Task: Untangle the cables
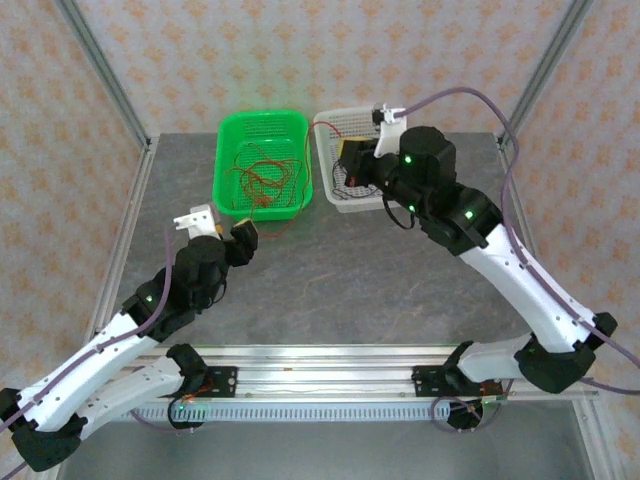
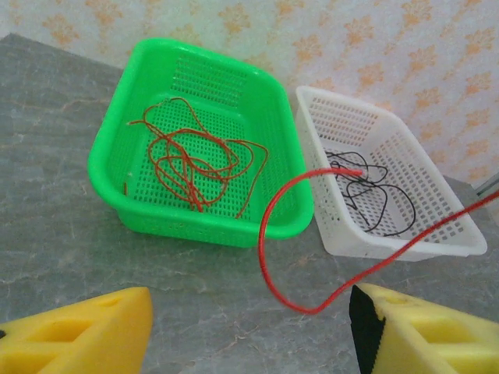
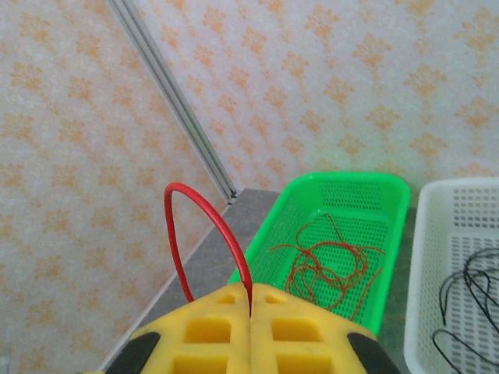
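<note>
— What sits at the far end of the table point(image 1: 380, 275)?
— Two baskets, side by side. The left basket point(image 2: 195, 222) holds a tangle of cables point(image 2: 183, 160), and the right basket point(image 2: 390, 243) holds more cables point(image 2: 365, 184).
— And the single cable point(image 2: 261, 241)?
— It loops over the table before the left basket, then up to the right gripper point(image 3: 250, 300), above the right basket.

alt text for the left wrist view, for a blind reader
A green basket holding tangled red cables sits beside a white basket holding black cables on a grey table. One loose red cable arcs from the white basket over the table, ahead of the open left tool.
</note>
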{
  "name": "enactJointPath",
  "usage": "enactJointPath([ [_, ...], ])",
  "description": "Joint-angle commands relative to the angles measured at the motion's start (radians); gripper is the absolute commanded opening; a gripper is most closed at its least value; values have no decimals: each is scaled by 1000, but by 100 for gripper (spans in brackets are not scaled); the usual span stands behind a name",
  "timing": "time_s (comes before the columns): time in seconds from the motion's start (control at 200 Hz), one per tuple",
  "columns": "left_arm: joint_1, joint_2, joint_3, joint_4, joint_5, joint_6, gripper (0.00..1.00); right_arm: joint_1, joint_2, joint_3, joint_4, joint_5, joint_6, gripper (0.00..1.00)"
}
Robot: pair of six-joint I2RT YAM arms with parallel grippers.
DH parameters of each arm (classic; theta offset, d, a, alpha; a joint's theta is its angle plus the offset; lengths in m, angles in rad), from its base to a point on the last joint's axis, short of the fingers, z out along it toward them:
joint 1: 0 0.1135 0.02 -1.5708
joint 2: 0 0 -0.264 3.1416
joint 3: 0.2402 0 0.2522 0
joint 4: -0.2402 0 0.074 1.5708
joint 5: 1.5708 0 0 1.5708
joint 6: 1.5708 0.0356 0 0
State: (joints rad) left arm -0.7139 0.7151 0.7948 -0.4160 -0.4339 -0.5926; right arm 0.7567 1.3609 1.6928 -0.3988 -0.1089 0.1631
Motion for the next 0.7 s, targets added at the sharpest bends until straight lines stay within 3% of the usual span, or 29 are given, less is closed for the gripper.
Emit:
enactJointPath([
  [0.0, -8, -33, -19, -17, 9, -41, 68, 3, 81, 71, 70, -30, -39, 0],
  [0.23, -9, -23, -32, -14, 45, -60, 68, 2, 297, 226, 158, -10, -78, 0],
  [0.49, -9, -16, -51, 9, 91, -65, 68, -6, 576, 446, 122, 47, -126, 0],
  [0.696, -8, -8, -51, 6, 98, -65, 68, -22, 743, 524, 110, 49, -109, 0],
])
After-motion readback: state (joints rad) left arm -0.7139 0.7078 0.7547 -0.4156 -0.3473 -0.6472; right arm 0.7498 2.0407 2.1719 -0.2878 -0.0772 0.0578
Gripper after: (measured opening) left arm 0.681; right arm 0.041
